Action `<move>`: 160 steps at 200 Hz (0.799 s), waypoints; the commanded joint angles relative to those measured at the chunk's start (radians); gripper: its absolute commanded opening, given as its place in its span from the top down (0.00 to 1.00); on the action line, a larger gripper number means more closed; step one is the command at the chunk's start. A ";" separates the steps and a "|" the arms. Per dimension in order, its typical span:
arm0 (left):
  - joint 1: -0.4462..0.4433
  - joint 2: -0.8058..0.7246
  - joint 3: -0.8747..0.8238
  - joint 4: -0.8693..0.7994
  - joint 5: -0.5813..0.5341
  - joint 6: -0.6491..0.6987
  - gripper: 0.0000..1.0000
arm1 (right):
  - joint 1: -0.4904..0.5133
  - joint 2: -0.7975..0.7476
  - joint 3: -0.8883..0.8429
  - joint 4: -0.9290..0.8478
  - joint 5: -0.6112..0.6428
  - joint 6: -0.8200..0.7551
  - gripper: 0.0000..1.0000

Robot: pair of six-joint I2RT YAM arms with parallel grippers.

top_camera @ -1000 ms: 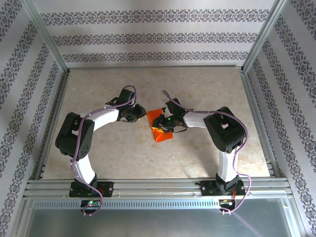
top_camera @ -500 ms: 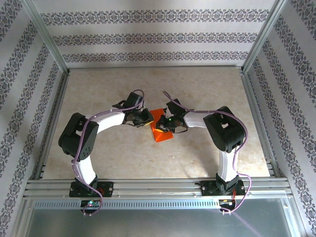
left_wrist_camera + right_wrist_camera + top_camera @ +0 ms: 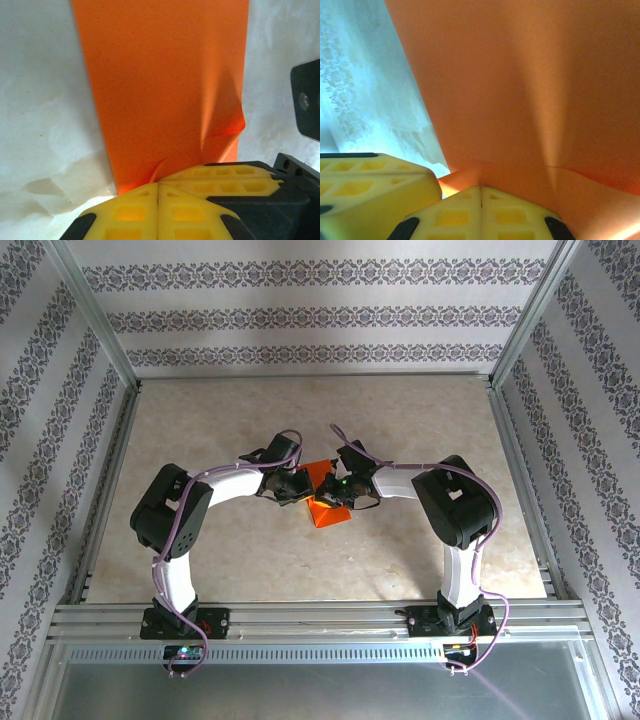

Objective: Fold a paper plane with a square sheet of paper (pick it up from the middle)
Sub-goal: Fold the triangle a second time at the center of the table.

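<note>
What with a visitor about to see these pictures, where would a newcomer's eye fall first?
On the bright orange-red square sheet of paper at the middle of the pale table, the one vivid colour there. Next, the left gripper and right gripper meet over it from either side, each shut on an edge; in the wrist views the paper buckles where it is pinched.

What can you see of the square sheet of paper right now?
The square sheet of paper is thin, plain bright orange and unmarked. It sits mid-table between the two arms. The left gripper and the right gripper are both shut on it, close beside each other. Soft buckles spread from the pinched spots, and a crease is visible.
</note>
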 commanded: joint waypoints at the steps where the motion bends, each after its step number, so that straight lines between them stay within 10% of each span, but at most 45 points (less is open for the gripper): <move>1: -0.023 0.031 0.018 -0.059 -0.024 0.020 0.95 | -0.011 0.059 -0.029 -0.100 0.078 -0.002 1.00; 160: -0.022 0.089 0.049 -0.167 -0.116 0.116 1.00 | -0.062 -0.066 -0.028 -0.071 0.035 -0.086 1.00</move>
